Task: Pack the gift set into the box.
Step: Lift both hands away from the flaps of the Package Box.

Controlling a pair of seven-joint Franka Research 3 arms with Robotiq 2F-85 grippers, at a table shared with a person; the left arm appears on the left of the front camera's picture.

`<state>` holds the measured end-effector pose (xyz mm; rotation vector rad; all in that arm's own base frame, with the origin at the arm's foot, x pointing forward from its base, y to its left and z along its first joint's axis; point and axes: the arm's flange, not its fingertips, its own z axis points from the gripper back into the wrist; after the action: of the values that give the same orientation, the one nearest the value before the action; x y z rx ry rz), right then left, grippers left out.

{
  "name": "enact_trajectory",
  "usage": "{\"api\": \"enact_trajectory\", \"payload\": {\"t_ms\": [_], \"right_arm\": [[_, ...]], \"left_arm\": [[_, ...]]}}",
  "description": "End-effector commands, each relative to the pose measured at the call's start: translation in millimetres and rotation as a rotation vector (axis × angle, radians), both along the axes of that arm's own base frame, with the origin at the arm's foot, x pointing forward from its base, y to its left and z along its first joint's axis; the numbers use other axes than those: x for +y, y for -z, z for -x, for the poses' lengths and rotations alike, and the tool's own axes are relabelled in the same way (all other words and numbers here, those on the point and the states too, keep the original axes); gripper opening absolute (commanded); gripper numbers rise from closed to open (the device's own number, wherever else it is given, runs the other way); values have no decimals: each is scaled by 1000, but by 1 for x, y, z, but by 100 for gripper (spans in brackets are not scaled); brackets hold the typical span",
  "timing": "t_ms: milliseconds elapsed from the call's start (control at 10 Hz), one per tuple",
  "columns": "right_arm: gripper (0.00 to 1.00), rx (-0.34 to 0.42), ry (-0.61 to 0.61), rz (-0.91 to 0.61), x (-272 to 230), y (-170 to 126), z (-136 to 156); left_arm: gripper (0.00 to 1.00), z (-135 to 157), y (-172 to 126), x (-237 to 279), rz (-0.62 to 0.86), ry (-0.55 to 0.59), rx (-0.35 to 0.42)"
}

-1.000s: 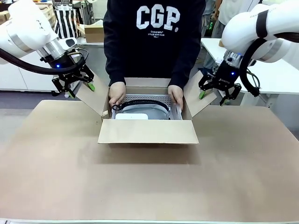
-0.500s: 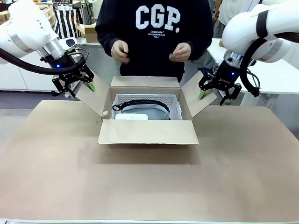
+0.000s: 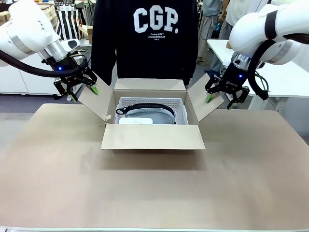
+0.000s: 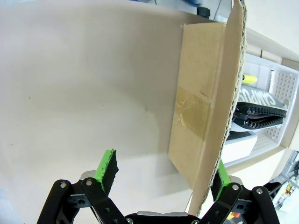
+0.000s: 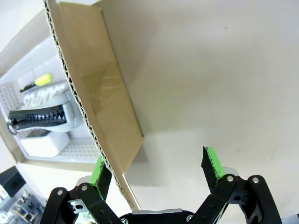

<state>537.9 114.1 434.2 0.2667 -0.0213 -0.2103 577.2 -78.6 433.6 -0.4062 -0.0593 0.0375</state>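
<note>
Box (image 3: 152, 137) open at the middle of the table (image 3: 58, 183), with a white tray (image 3: 159, 100) inside (zipped pouch (image 3: 145, 112) in it). Left gripper (image 3: 83, 94) spread wide around the left flap (image 3: 99, 104) edge; right gripper (image 3: 218, 100) equally wide around the right flap (image 3: 203, 104)

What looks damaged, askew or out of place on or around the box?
Nothing serious stands out. The box sits square on the table, and the white tray lies level inside it. Only the outer side walls carry old clear tape, which looks wrinkled and slightly torn. Nothing is spilled.
</note>
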Motion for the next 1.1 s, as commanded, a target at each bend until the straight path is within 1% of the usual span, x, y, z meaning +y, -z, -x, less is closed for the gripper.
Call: {"api": "enact_trajectory", "payload": {"t_ms": [0, 1000], "right_arm": [[100, 7, 13, 14, 3, -3, -4], [100, 7, 13, 14, 3, -3, -4]], "left_arm": [[100, 2, -2, 2, -15, 2, -4], [100, 2, -2, 2, -15, 2, -4]]}}
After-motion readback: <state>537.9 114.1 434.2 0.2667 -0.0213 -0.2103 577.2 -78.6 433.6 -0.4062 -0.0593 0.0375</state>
